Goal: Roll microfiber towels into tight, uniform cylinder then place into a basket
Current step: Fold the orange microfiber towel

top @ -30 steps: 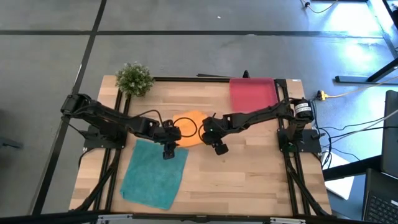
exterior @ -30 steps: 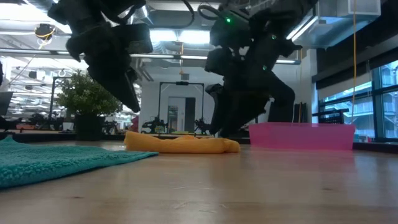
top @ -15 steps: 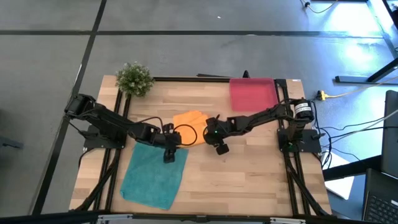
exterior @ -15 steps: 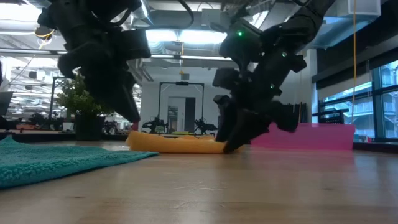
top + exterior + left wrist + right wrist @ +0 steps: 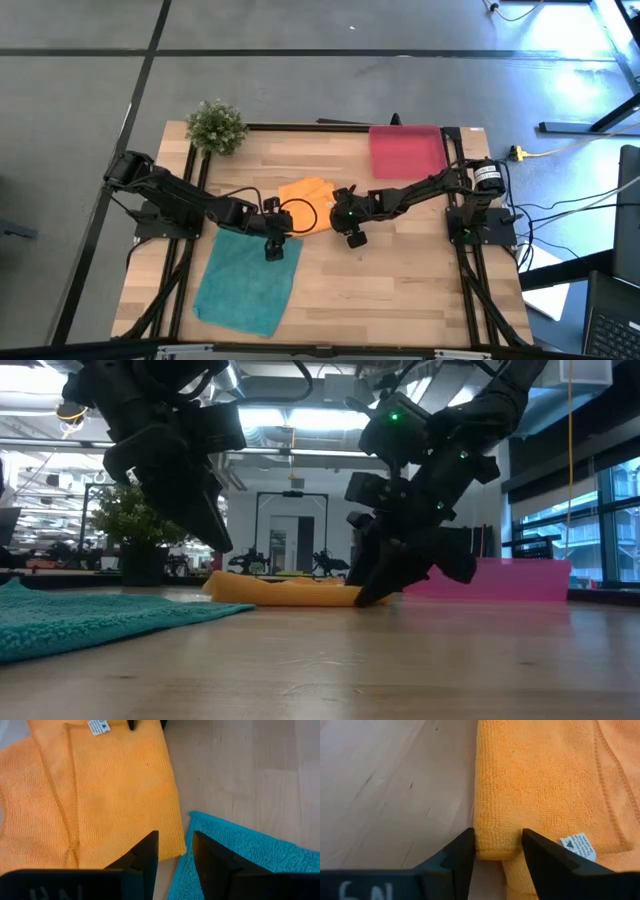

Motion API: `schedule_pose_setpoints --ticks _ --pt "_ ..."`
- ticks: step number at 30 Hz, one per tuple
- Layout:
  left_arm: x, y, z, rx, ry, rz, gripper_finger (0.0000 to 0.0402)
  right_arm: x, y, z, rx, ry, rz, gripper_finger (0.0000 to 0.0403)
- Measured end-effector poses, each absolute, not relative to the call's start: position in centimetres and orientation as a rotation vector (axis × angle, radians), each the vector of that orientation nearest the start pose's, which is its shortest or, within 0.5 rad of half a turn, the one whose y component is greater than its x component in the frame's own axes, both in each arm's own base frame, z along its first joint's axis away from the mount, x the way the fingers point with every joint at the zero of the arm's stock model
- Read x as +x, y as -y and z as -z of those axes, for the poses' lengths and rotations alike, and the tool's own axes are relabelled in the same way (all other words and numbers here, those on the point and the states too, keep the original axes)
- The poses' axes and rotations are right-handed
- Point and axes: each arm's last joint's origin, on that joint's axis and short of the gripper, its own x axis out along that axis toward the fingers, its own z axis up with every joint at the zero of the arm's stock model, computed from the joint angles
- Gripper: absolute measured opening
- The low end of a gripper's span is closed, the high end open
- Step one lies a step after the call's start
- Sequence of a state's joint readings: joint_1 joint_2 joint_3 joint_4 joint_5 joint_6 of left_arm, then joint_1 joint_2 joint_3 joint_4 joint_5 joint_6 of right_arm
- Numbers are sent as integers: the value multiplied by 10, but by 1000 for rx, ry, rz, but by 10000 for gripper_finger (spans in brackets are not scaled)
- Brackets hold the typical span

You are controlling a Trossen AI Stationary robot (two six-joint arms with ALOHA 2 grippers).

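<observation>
The orange towel (image 5: 305, 195) lies folded in layers on the table's middle; it also shows in the low view (image 5: 285, 592). The teal towel (image 5: 245, 280) lies flat near the front left. My right gripper (image 5: 347, 218) is down at the orange towel's right near corner and closing on it. My left gripper (image 5: 175, 855) hovers a little above the table over the orange towel's left near corner, beside the teal towel's corner (image 5: 200, 820), with its fingers a narrow gap apart. The pinkish-red basket (image 5: 407, 152) sits at the far right. My right gripper has the corner of the orange towel's folded top layers (image 5: 496, 847) between its two fingers (image 5: 462, 855). The fingers slant down from the table's right side, and their tips reach the table (image 5: 365, 598). The towel lies on the table, and a lower layer (image 5: 512, 870) shows under the corner.
A small green plant (image 5: 216, 125) stands at the far left corner. Bare wood lies in front of the grippers and to the right of the teal towel (image 5: 400, 280).
My right gripper has come down and tipped forward onto the orange towel's right end. The orange towel has changed from a rounded heap into a flatter, squarer folded shape. My left gripper has stayed about where it was.
</observation>
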State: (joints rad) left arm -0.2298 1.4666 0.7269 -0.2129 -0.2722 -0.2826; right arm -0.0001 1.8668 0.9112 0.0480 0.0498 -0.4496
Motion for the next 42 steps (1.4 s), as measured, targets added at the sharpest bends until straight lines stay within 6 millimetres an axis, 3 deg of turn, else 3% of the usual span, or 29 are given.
schedule_pose_setpoints --ticks 3,10,20,42 --pt "264 54 -167 -24 -906 -167 110 347 1 -114 -438 -904 -162 132" --pt "264 54 -167 -24 -907 -168 110 347 4 -113 -426 -904 -137 13" --pt "264 51 -167 -51 -905 -190 110 349 13 -115 -328 -904 -69 5" --pt "266 49 -168 -123 -909 -166 90 349 13 -115 -321 -903 -74 2"
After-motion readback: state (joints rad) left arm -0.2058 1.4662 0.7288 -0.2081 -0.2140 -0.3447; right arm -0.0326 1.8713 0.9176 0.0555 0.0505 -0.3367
